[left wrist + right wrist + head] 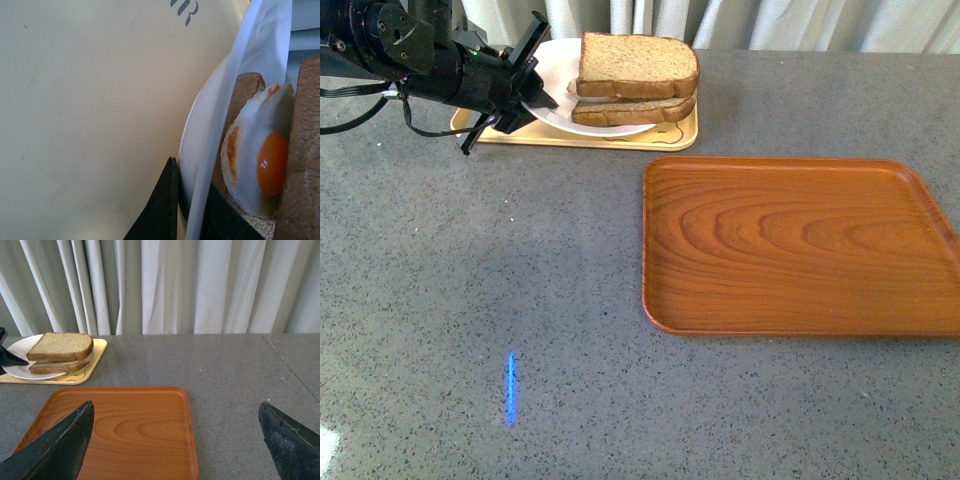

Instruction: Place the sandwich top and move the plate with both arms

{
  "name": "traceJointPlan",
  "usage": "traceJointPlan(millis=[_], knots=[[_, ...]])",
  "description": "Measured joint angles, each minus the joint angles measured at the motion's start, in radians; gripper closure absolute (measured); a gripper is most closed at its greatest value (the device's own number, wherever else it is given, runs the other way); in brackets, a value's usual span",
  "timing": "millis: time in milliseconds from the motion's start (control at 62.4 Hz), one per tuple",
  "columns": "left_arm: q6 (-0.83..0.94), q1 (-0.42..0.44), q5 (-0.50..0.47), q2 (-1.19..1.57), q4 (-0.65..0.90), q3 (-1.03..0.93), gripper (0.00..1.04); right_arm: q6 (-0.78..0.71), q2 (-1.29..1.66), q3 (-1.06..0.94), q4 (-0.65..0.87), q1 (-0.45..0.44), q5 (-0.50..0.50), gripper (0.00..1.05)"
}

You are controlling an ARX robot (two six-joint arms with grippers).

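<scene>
At the left, the left gripper (525, 85) has its jaws pinched on the rim of the plate (552, 70). With only 1 grip, the plate could tilt and slide the sandwich top (638, 62), lying on the stack, off the fried egg (262, 160). Farther right, near the wooden tray (800, 245), the right gripper (175, 412) hangs wide open, holding nothing.

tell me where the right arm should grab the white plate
Probably grip the plate by its thin near rim, coming in low from the robot's side, one finger above, one below. The sandwich overhangs its right edge, and the left gripper clamps the left rim.
</scene>
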Motion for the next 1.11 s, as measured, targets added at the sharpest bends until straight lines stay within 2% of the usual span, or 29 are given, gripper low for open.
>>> traceJointPlan(millis=[208, 801, 1106], knots=[[-0.010, 0.006, 0.002, 0.023, -0.027, 0.043, 1.00, 0.000, 0.000, 0.000, 0.000, 0.000, 0.000, 0.09], [-0.020, 0.060, 0.011, 0.002, 0.013, 0.032, 0.08, 0.000, 0.000, 0.000, 0.000, 0.000, 0.000, 0.09], [-0.045, 0.119, 0.006, -0.024, 0.060, -0.009, 0.09, 0.000, 0.000, 0.000, 0.000, 0.000, 0.000, 0.09]])
